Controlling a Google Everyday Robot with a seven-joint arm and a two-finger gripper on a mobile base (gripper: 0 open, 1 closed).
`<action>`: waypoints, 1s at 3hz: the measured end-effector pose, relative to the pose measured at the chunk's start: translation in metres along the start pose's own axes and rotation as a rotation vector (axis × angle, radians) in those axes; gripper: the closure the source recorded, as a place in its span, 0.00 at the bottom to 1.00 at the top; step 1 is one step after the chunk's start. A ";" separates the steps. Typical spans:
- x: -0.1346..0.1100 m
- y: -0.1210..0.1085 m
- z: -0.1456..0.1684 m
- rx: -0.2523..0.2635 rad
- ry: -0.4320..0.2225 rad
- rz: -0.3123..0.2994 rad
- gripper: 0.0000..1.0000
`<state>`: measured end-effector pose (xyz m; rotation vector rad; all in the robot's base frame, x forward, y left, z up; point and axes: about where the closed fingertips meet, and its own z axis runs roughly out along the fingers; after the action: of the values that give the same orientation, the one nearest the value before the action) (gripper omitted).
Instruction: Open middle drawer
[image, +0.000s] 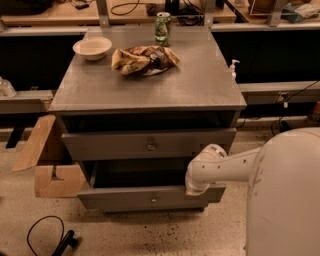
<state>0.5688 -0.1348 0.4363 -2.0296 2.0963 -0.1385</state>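
Camera looks down frontally; gripper (196, 186) lower right

White tool (196, 188) at right front of grey middle drawer (117, 199); brass knob (154, 200), green can (162, 29).
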 end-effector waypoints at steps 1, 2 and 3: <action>0.000 0.015 -0.009 -0.013 -0.001 0.010 1.00; 0.000 0.015 -0.009 -0.013 -0.001 0.010 1.00; 0.000 0.034 -0.021 -0.029 -0.001 0.022 1.00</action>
<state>0.5315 -0.1354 0.4493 -2.0213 2.1312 -0.1040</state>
